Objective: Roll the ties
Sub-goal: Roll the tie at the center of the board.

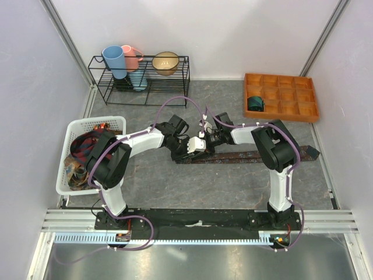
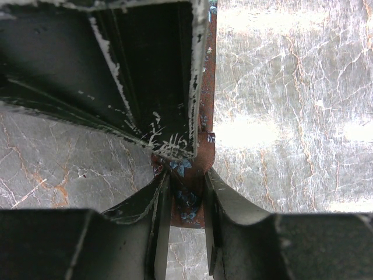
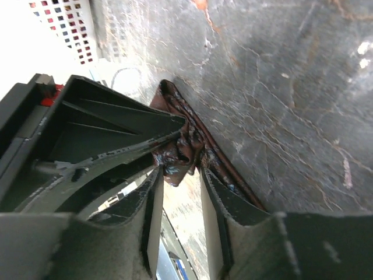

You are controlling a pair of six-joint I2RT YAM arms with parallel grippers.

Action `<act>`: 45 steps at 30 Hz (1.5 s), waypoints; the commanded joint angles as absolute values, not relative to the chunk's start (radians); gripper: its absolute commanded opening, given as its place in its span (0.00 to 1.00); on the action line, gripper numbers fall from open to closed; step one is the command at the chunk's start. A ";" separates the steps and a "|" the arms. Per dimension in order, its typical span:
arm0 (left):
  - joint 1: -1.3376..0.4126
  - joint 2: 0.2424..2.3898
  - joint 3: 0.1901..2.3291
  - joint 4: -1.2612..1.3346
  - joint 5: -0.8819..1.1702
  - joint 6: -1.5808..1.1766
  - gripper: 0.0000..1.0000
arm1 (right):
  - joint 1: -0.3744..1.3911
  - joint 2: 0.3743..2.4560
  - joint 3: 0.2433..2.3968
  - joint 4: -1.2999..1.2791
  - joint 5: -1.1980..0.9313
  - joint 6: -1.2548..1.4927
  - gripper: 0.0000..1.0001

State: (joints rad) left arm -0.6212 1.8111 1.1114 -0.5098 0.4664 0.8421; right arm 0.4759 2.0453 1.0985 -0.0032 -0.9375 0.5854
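A maroon-brown tie (image 1: 245, 156) with small blue flowers lies stretched left to right across the table. Both grippers meet at its left end. My left gripper (image 1: 187, 151) is shut on that narrow end, which sits between its jaws in the left wrist view (image 2: 187, 174); the tie (image 2: 187, 201) fills the gap there. My right gripper (image 1: 201, 146) is open, and the tie's folded, bunched end (image 3: 175, 160) sits just at its tips (image 3: 180, 174). Its fingers (image 2: 151, 99) loom over the tie in the left wrist view. A rolled teal tie (image 1: 254, 104) sits in the orange tray.
A white basket (image 1: 81, 124) at the left holds several more ties (image 1: 87, 147). An orange compartment tray (image 1: 280, 75) stands at the back right. A black wire rack (image 1: 140, 79) with cups and a bowl stands at the back left. Grey walls close in both sides.
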 commanded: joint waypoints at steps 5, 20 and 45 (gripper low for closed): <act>-0.618 1.825 1.095 -0.517 0.411 0.848 0.33 | 0.492 2.051 1.147 -0.008 -0.931 0.577 0.33; -0.557 1.752 1.085 -0.511 0.498 0.841 0.62 | 0.457 2.075 1.149 -0.186 -0.828 0.431 0.00; -0.640 1.873 1.172 -0.449 0.448 0.893 0.74 | 0.479 2.043 1.175 -0.149 -0.874 0.483 0.00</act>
